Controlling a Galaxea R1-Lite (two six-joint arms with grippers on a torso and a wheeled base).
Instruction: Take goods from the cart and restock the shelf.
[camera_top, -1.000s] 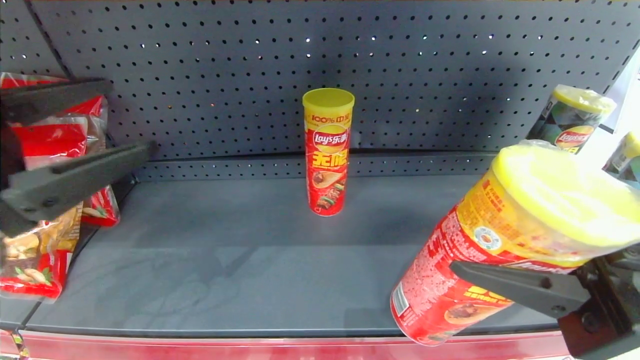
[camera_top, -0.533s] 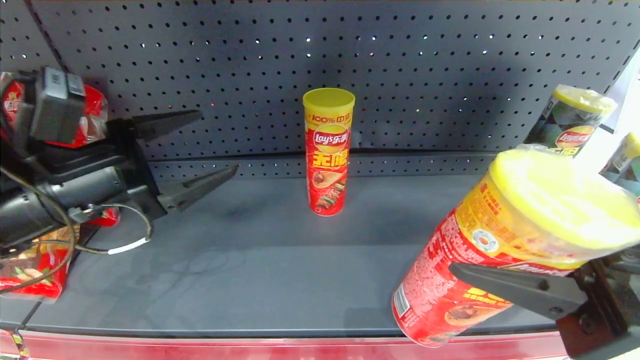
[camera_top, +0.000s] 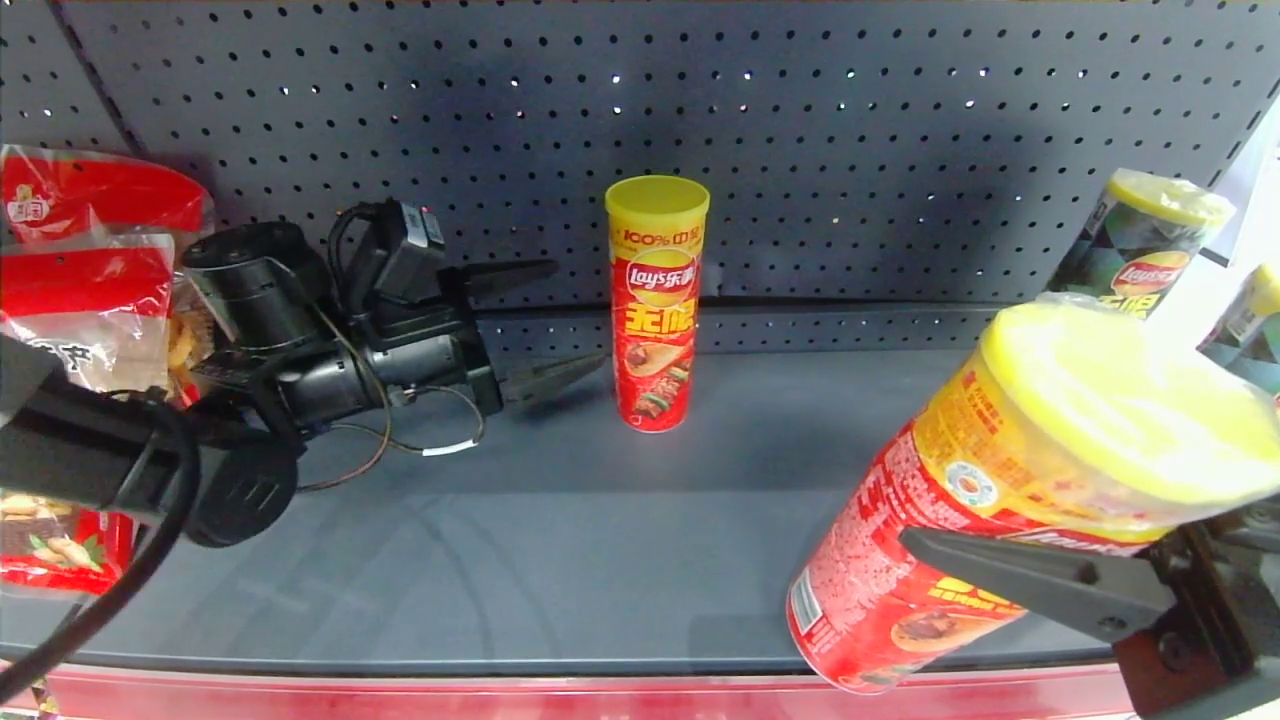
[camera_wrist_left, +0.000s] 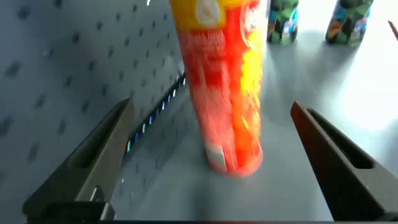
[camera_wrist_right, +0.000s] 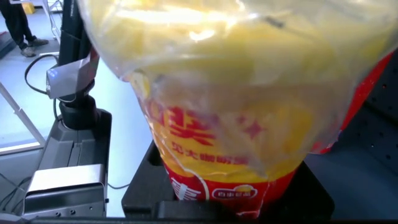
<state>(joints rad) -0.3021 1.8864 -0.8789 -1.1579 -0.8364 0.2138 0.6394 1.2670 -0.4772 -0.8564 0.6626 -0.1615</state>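
Head view is showing a standing can (camera_top: 655, 305), red with a yellow lid, sitting upright at the far middle of the shelf (camera_top: 600, 560), close to the pegboard (camera_top: 800, 150). The left claw (camera_top: 578, 315) is hovering just left of it with its fingers spread wide, not touching. In the left wrist view the standing can (camera_wrist_left: 224, 93) is showing between and beyond the two open fingers. The right claw (camera_top: 1040, 580) is holding a second can, the held can (camera_top: 1020, 480), tilted over the near right edge of the shelf. Snack bags (camera_top: 90, 260) are lying at the left end. Dark cans (camera_top: 1150, 235) are standing at the far right.
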